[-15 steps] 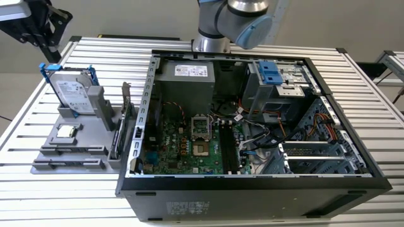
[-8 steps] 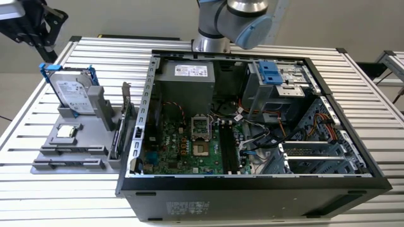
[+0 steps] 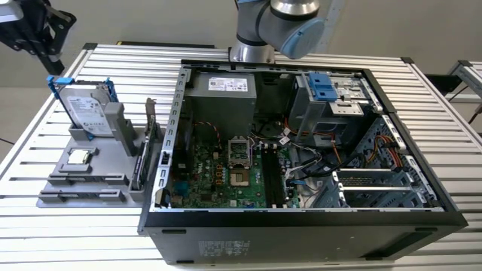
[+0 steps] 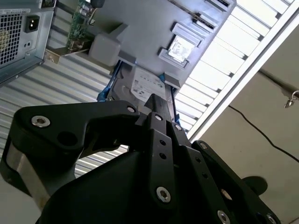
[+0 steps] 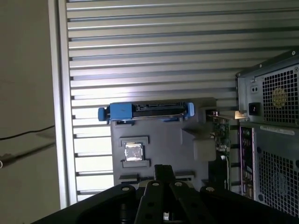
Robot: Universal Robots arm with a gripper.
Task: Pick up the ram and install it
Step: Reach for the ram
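As far as we can tell, the ram is the single thin strip standing on edge in a slot of the gray holder, just beside one dark bracketed card. Its chips are hidden. One hard drive and one processor chip share the holder. In the first wrist view the gripper hangs over the holder. We can tell that it is closed.

Slatted tabletop, two loads.
I see the open computer case mid-table, the grey parts holder at its nine o'clock.
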